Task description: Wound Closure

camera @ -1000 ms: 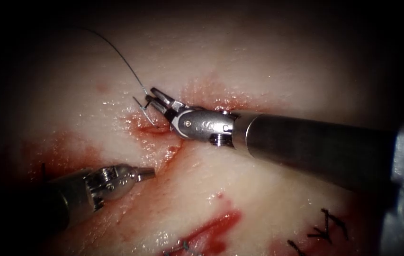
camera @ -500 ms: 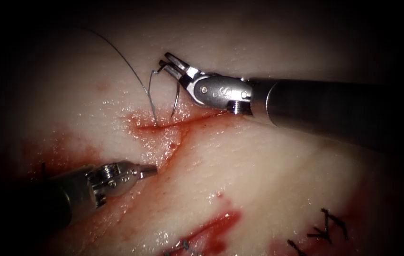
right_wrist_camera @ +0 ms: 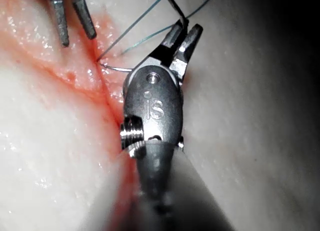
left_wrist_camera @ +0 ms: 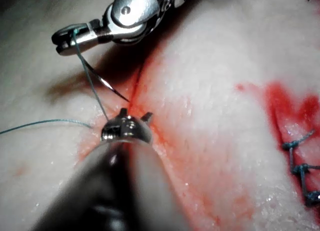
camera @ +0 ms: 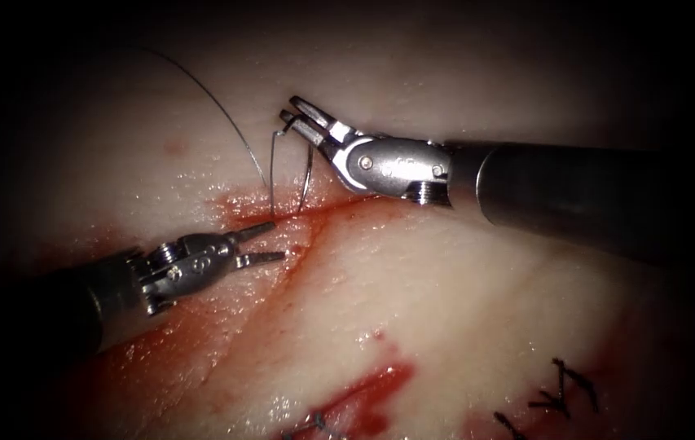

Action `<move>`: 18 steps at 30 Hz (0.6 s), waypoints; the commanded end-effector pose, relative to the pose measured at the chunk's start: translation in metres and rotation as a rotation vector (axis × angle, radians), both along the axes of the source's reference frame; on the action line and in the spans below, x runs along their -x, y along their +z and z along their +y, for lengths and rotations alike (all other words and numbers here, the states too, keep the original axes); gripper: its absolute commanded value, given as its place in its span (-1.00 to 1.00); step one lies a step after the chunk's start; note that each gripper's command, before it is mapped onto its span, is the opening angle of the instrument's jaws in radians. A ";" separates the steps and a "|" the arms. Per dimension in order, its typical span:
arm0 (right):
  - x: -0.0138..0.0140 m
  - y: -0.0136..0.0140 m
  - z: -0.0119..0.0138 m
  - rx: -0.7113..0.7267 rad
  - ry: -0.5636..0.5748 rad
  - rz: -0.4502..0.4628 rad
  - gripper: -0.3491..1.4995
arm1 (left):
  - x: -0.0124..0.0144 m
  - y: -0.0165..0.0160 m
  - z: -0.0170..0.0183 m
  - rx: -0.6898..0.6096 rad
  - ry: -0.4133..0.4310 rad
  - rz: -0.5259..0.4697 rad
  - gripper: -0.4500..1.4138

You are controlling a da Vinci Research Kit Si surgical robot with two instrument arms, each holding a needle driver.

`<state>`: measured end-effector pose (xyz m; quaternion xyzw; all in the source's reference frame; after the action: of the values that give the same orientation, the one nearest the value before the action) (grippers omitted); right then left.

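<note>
Just above the cut (camera: 298,213), the needle (camera: 306,175) is held near its thread end by the right tool (camera: 296,118) — tip free, apparently clear of tissue (camera: 461,301). Beside the cut, the left tool (camera: 266,243) is spread open, holding nothing — presumably ready to grasp.

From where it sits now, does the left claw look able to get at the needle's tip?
Probably yes. The left claw is open and empty beside the cut, close under the needle. The right claw holds the needle's thread end, so its tip hangs free above the tissue, with nothing between.
</note>
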<state>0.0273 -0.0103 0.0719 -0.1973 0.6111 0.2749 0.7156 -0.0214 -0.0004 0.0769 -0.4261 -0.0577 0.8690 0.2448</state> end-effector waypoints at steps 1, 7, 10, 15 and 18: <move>-0.0005 0.0000 -0.0001 -0.029 -0.005 0.016 -1.00 | 0.0006 0.0002 0.0007 -0.011 -0.013 -0.034 -0.10; -0.0004 -0.0004 -0.0007 -0.106 -0.027 0.043 -1.00 | 0.0016 -0.0011 0.0006 -0.092 -0.041 -0.214 -0.04; -0.0004 -0.0004 -0.0009 -0.110 -0.033 0.039 -1.00 | 0.0024 -0.0017 0.0002 -0.129 -0.032 -0.278 -0.03; -0.0004 -0.0007 -0.0013 -0.113 -0.043 0.049 -1.00 | 0.0030 -0.0016 0.0005 -0.140 -0.036 -0.284 0.19; -0.0005 -0.0010 -0.0017 -0.113 -0.054 0.056 -1.00 | 0.0026 -0.0011 0.0010 -0.143 -0.062 -0.260 0.37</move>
<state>0.0268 -0.0125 0.0705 -0.1319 0.6178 0.2956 0.7166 -0.0233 0.0002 0.0753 -0.5169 -0.1360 0.7927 0.2933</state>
